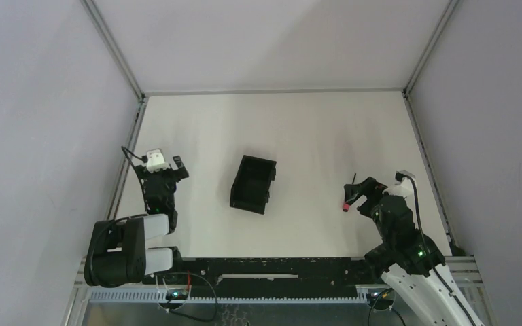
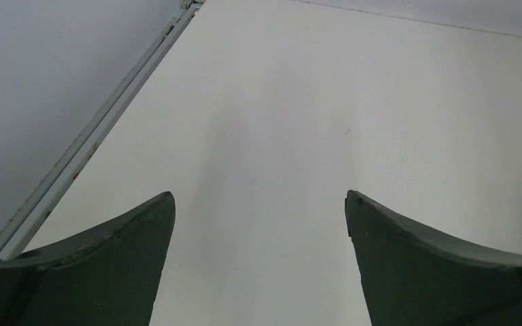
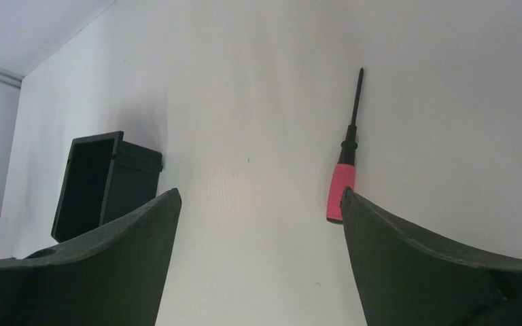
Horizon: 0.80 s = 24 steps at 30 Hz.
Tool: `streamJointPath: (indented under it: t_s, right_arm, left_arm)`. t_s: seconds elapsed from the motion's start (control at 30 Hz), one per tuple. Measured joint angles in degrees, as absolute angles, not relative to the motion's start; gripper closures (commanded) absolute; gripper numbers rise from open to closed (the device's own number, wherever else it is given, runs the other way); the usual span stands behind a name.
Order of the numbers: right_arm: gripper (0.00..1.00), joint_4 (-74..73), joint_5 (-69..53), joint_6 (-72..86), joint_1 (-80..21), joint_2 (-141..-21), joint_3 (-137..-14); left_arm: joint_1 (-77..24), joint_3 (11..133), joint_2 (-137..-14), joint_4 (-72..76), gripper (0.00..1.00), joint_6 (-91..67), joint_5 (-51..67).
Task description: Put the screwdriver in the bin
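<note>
The screwdriver, with a red handle and a thin dark shaft, lies flat on the white table, its handle end just beside my right gripper's right fingertip. In the top view its red end shows at the gripper's left side. My right gripper is open and empty, hovering over the table. The black open-topped bin stands mid-table and shows at the left of the right wrist view. My left gripper is open and empty at the far left, over bare table.
The white table is enclosed by grey walls with metal corner rails. A black rail with cables runs along the near edge between the arm bases.
</note>
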<state>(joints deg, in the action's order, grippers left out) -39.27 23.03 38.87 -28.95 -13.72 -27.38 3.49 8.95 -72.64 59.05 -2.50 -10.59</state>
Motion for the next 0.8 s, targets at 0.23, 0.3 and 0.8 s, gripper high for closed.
streamJointPath:
  t_s: [0.23, 0.3, 0.8]
  right_arm:
    - [0.00, -38.7, 24.4, 37.1, -28.9, -15.5, -29.4]
    - [0.01, -39.2, 25.3, 36.1, -28.8, -19.2, -33.2]
    - [0.23, -47.9, 14.2, 28.6, -9.0, -74.0, -60.4]
  left_arm:
    - [3.5, 9.0, -72.6, 59.0, 0.00, -2.5, -10.6]
    - [3.5, 9.0, -72.6, 59.0, 0.00, -2.5, -10.6]
    - [3.5, 9.0, -72.6, 59.0, 0.00, -2.5, -10.6]
